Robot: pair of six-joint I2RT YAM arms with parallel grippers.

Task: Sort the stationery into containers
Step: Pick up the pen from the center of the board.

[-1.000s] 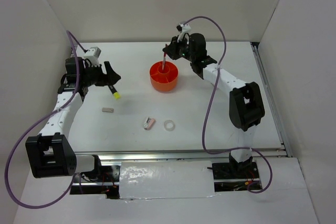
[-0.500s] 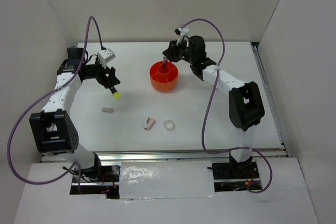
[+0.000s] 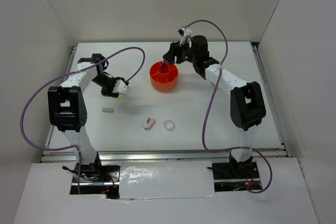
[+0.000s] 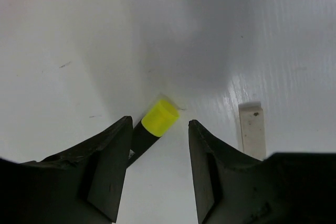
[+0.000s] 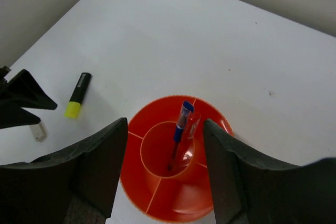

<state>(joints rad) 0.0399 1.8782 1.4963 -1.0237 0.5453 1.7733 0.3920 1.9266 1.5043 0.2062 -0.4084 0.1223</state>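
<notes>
right wrist: blue pen (image 5: 182, 123) in organizer (image 5: 153, 193) cup; top: colour unclear (small)

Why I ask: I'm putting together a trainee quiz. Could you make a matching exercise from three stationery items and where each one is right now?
Things:
1. blue pen
2. yellow-capped highlighter
3. white tape ring

Places:
A. on the table below the left gripper's open fingers
B. beside the pink-white piece
C. standing in the orange organizer's central cup

Pairs: 1-C, 2-A, 3-B
</notes>
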